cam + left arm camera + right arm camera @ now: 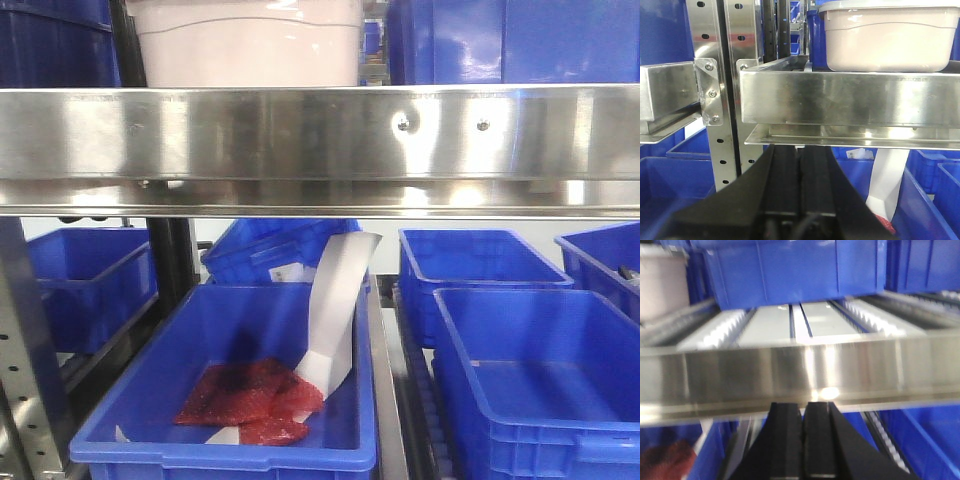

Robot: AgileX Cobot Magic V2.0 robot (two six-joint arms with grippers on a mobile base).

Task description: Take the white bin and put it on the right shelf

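**White bin on the steel shelf, both grippers closed and empty below the rail**

The white bin (247, 42) stands on the upper level of the right shelf (300, 135), at the left part of the front view, its pinkish-beige wall rising just behind the broad reflective front rail. From the left wrist view the same tub (888, 36) sits on the shelf deck with its white lid on, rounded corners facing the camera, close to the front edge. A large blue crate (510, 40) stands on the same level to its right, apart from it.

The left gripper (800, 185) sits below and in front of the rail, its two black fingers pressed together with nothing between them. The right gripper (804, 440) is likewise narrow, fingers touching, holding nothing, beneath the rail of a roller section where another blue crate (795, 270) rests further back; this view is blurred.

On the lower level, an open blue tray (230, 400) holds red packets (250, 400) and a white paper strip (335, 310) leaning against its back wall. More empty blue crates (530, 390) stand to the right.
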